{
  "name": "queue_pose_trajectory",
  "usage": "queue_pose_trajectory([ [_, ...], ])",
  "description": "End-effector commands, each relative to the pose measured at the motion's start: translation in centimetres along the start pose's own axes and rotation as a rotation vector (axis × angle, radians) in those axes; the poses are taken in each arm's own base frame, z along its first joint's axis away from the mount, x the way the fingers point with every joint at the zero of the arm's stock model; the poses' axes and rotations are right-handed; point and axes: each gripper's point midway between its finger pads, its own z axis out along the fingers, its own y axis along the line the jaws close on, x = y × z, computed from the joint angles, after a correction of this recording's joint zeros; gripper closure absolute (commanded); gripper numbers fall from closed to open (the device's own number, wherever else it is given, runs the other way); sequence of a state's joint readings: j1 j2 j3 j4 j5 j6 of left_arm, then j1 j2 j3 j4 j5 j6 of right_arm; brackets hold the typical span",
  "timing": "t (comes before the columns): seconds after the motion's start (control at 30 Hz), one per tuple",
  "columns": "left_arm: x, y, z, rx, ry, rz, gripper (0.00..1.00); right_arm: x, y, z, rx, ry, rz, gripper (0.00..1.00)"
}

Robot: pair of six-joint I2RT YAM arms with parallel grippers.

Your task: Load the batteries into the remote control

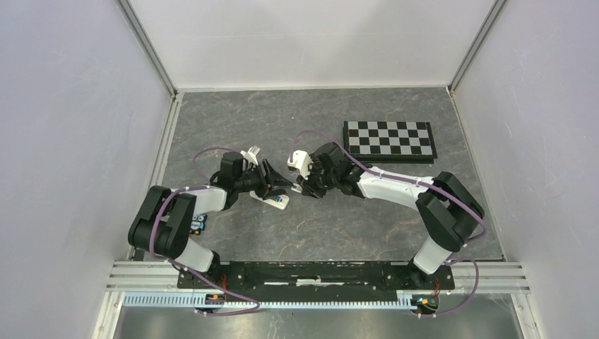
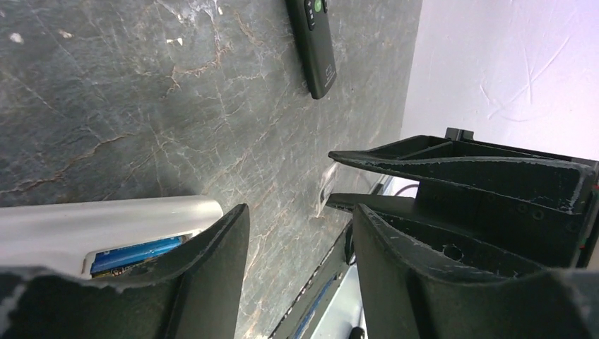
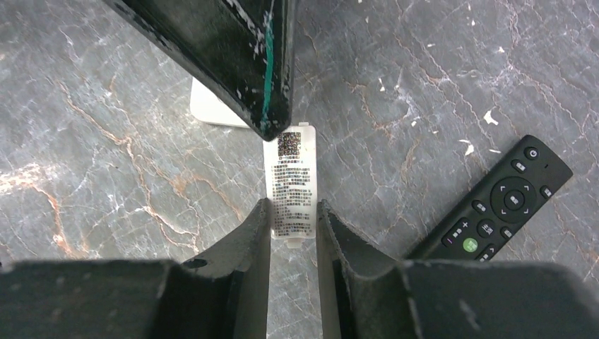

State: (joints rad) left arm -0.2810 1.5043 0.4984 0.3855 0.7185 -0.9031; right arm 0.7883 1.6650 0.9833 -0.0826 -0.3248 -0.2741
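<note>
The white remote [image 1: 275, 200] lies back up under my left gripper [image 1: 281, 185]. In the left wrist view its open compartment [image 2: 106, 229] holds a blue battery [image 2: 134, 254]. My left gripper [image 2: 298, 212] is open and empty, with one finger over the remote's end. My right gripper [image 1: 301, 185] faces it. In the right wrist view its jaws [image 3: 294, 206] are closed on the edges of the white labelled battery cover [image 3: 291, 176], which is held above the table. The orange and brownish-gold batteries are not clearly visible.
A black remote [image 3: 501, 201] lies to the right of the cover and also shows in the left wrist view [image 2: 314, 42]. A checkerboard [image 1: 388, 139] lies at the back right. Small coloured bits [image 1: 200, 224] sit by the left arm's elbow. Walls enclose the table.
</note>
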Motion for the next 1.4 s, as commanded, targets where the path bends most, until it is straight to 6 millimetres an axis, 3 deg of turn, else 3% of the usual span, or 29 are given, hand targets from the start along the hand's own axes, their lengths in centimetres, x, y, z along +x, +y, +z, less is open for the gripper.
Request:
queue_pose_trajectory([
  [0.0, -0.9, -2.5, 0.3, 0.102, 0.019, 0.027, 0.40, -3.4, 0.3, -0.2, -0.029, -0.108, -0.014, 0.70],
  [0.4, -0.7, -2.5, 0.9, 0.143, 0.049, -0.007, 0.56, -4.3, 0.7, 0.8, -0.067, -0.126, -0.028, 0.70],
  [0.5, -0.6, -2.5, 0.9, 0.145, 0.052, -0.009, 0.67, -4.4, 0.7, 1.0, -0.070, -0.125, -0.023, 0.70],
  [0.6, -0.7, -2.8, 0.9, 0.158, 0.046, -0.003, 0.87, -4.4, 0.7, 1.2, -0.072, -0.122, -0.015, 0.69],
  [0.67, -0.8, -3.1, 0.8, 0.170, 0.044, 0.003, 0.98, -4.3, 0.6, 1.3, -0.064, -0.118, -0.007, 0.60],
  [0.77, -1.0, -3.5, 0.6, 0.176, 0.033, 0.018, 0.98, -4.5, -0.3, 0.9, -0.017, -0.128, 0.035, 0.33],
  [0.87, -1.4, -4.1, 0.3, 0.179, 0.025, 0.052, 0.98, -5.0, -0.3, -0.7, -0.052, -0.174, 0.162, 0.23],
  [1.0, -1.7, -5.0, -0.2, 0.198, 0.024, 0.099, 0.98, -6.6, -1.2, -4.3, -0.041, -0.327, 0.427, 0.13],
  [1.13, -1.7, -6.7, -0.8, 0.259, 0.037, 0.129, 0.98, -6.0, -2.2, -6.1, 0.005, -0.387, 0.799, 0.11],
  [1.23, -1.7, -8.2, -1.4, 0.313, 0.040, 0.146, 0.98, -6.6, -1.2, -6.5, -0.056, -0.441, 1.012, 0.12],
  [1.37, -2.0, -9.7, -1.9, 0.361, 0.027, 0.145, 0.98, -7.4, -1.1, -7.4, -0.058, -0.522, 1.131, 0.16],
])
